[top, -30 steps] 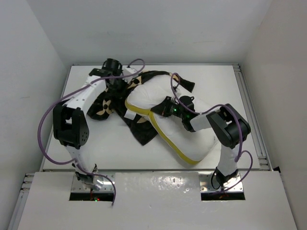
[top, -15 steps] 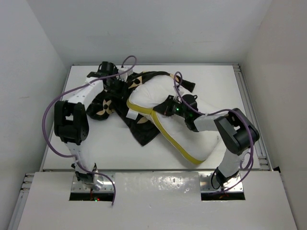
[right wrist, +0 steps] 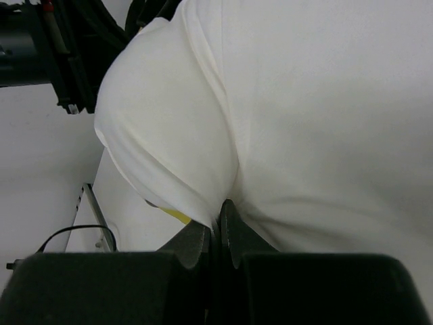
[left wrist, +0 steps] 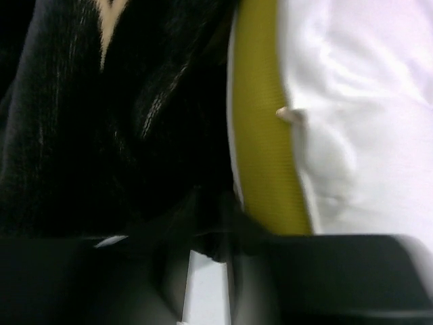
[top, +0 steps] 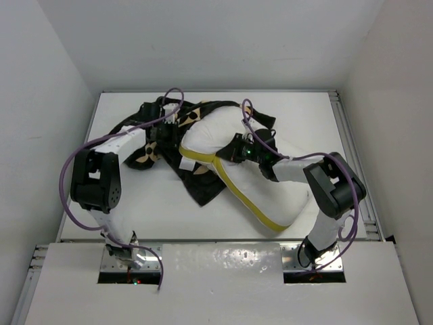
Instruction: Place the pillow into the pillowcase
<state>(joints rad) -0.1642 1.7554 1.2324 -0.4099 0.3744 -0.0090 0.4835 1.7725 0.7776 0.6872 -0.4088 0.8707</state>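
Observation:
The white pillow point(top: 270, 183) with yellow piping point(top: 233, 183) lies across the middle of the table, its far end at the pillowcase. The black pillowcase point(top: 193, 179) with tan flower motifs lies bunched under and left of the pillow. My right gripper point(top: 237, 150) is shut on a fold of the pillow's white cover point(right wrist: 203, 156), seen pinched between its fingers in the right wrist view. My left gripper point(top: 162, 132) is at the pillowcase's edge, slightly open and closing over black fabric point(left wrist: 135, 135) beside the yellow piping point(left wrist: 264, 135).
The white table point(top: 155, 210) has raised rails at its right edge point(top: 355, 162). White walls enclose the back and both sides. Purple cables point(top: 74, 162) loop off both arms.
My left gripper has moved right and nearer along the pillowcase's edge toward the pillow. My right gripper has barely moved.

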